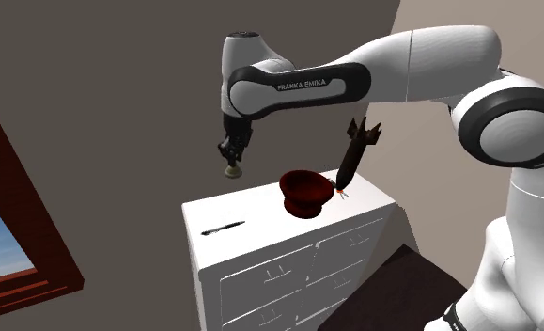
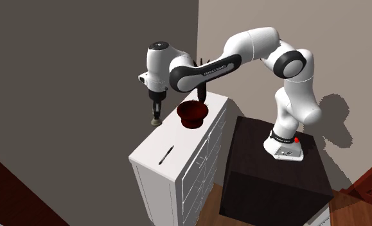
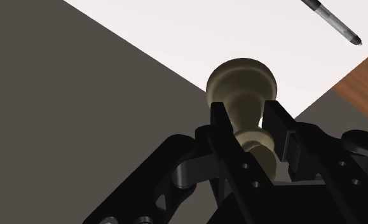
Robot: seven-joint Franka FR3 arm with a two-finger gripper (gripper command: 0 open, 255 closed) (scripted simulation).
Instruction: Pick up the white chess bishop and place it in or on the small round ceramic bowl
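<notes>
My black gripper (image 1: 230,156) is shut on a cream-coloured chess bishop (image 1: 233,170), clasping its stem so the round base hangs below the fingertips. In the wrist view both fingers (image 3: 218,121) press the bishop (image 3: 239,83) from either side. It hangs in the air above the white dresser's (image 1: 260,212) far edge by the grey wall, to the shoulder view's left of a dark red round bowl (image 1: 306,190). In the second exterior view the gripper (image 2: 157,108) and bishop (image 2: 156,120) hang left of the bowl (image 2: 193,113).
A black pen (image 1: 223,228) lies on the dresser top near its front corner. A dark finned dart-like object (image 1: 354,150) stands tilted just past the bowl. The grey wall is close behind the gripper. A dark stand box (image 2: 274,173) adjoins the dresser.
</notes>
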